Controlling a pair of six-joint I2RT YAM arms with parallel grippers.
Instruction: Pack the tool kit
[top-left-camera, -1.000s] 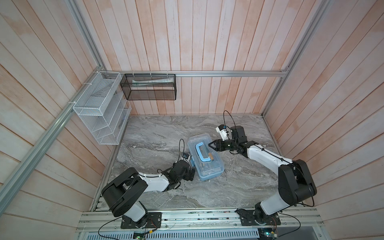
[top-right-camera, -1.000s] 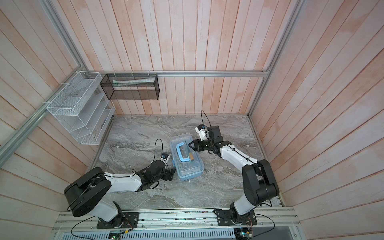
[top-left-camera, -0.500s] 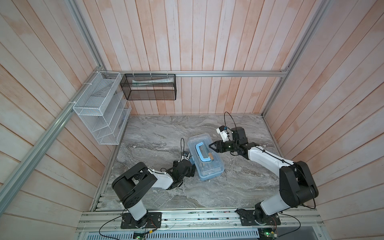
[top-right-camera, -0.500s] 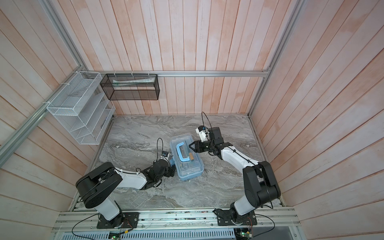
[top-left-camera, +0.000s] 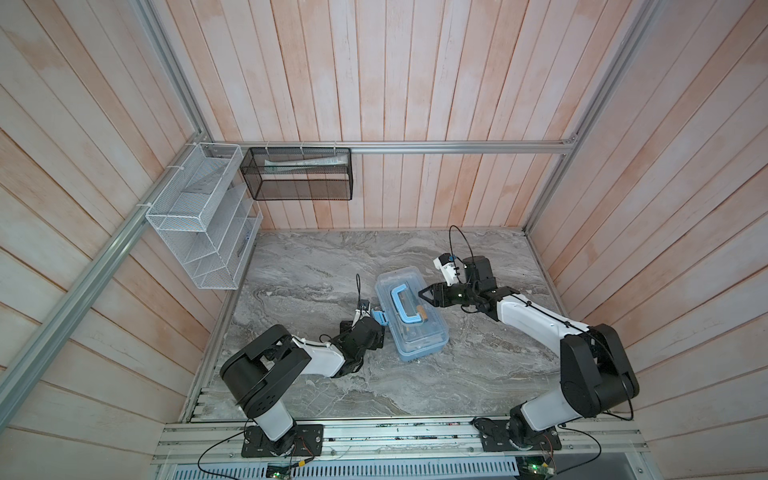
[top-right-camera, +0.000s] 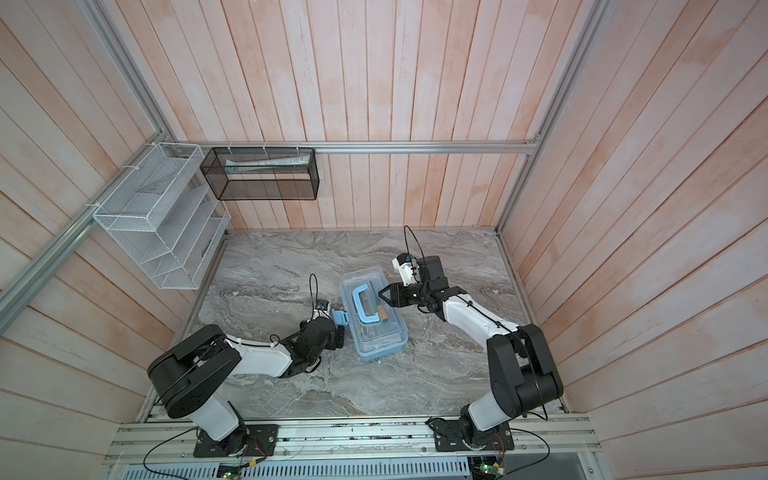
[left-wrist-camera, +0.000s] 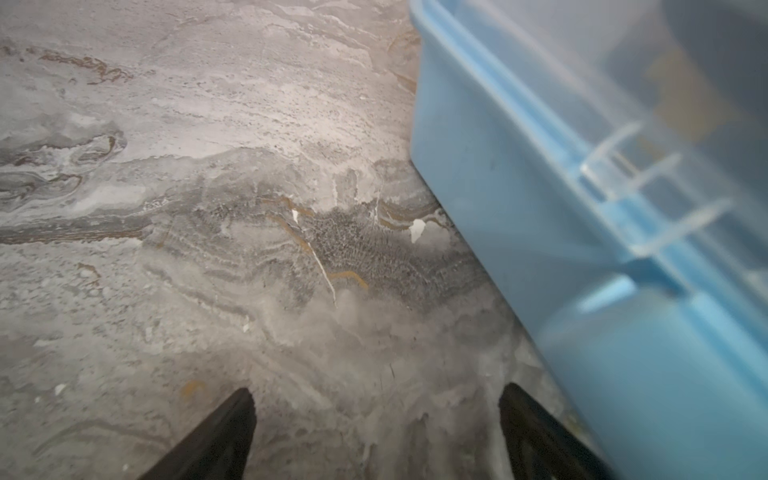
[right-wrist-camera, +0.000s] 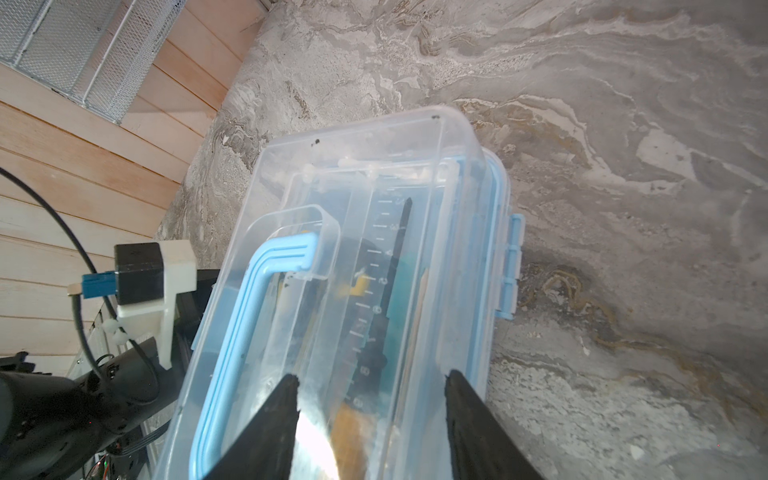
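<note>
- The grey marbled counter (top-left-camera: 478, 374) carries the tool kit (top-left-camera: 426, 336) near its middle. The kit lies slightly askew, one short end toward the far edge.
- Its clear lid (right-wrist-camera: 374, 174) is down, with tools showing through and the blue handle (right-wrist-camera: 235, 332) lying flat.
- The right end effector (right-wrist-camera: 372, 375) hangs over the lid, jaws partly spread and gripping nothing. I'd have it press straight down so the rim seats and the kit can't skid.
- The left end effector (left-wrist-camera: 377, 390) sits low on the counter, just beside the kit's long side that faces the left edge. Its jaws are wide and empty.
- A blue latch (top-left-camera: 380, 318) on that side looks swung outward. The job now seems to be pushing it home squarely with one finger until it snaps.
</note>
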